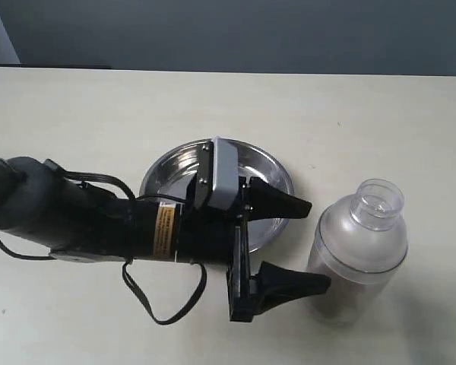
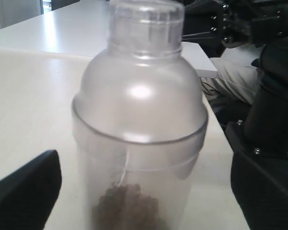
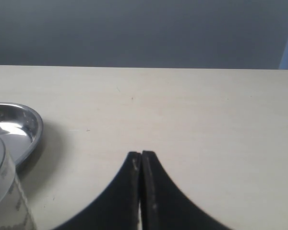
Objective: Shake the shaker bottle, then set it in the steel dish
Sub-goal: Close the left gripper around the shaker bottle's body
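Standing upright on the desk [image 1: 99, 106], toward its right side and well clear of its far edge, the shaker bottle [image 1: 357, 251] is outside the steel dish [image 1: 175, 161]. Bottle contents: a low heap of brown granules [image 2: 127, 206] at the bottom of the frosted body. A small clear cylindrical cap [image 2: 146, 21] sits on the domed shoulder.

The steel dish lies just beside the bottle, nearer the middle of the desk. Its visible floor shows only reflections; the arm covers the rest.

Left gripper [image 1: 318, 243]: jaws wide, holding nothing. One finger reaches over the dish rim and the other ends just beside the bottle's lower wall. In the left wrist view, bare desk shows between one finger [image 2: 24, 191] and the bottle.

Right gripper [image 3: 141, 160]: fingers pressed together, holding nothing, above bare desk, with dish and bottle off to one side.
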Motion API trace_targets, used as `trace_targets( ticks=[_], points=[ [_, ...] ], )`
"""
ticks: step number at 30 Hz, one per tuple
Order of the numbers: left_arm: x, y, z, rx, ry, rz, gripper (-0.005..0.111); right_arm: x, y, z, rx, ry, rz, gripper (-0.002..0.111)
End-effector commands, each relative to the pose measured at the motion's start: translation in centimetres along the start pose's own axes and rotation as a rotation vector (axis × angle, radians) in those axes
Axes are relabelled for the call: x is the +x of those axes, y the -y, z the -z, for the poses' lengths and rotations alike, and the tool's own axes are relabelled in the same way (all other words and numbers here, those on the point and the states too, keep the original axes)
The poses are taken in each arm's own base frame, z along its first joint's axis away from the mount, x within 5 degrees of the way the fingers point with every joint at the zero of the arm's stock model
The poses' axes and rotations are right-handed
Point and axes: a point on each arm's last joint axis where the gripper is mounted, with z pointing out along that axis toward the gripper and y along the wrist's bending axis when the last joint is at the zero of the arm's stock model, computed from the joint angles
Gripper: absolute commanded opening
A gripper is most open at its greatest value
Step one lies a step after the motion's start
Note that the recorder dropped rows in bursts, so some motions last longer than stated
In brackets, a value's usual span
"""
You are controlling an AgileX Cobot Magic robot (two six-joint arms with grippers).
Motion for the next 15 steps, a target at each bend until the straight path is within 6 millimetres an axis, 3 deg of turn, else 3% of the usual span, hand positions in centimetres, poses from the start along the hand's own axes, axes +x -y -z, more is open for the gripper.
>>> trace_targets(
  ticks=[1,8,15],
  points=[
    [1.0,-0.3,-0.6,-0.012,-0.003,0.027,0.089,-0.1,0.0,0.0,-0.002,0.011,0.002,-0.001],
    [1.0,0.0,-2.5,0.028,0.01,-0.014,0.089,-0.1,0.0,0.0,-0.002,0.011,0.002,-0.001],
    [0.5,-0.3,-3.1,0.002,0.04,-0.021,0.089,-0.1,0.0,0.0,-0.002,0.011,0.002,-0.001]
  ],
)
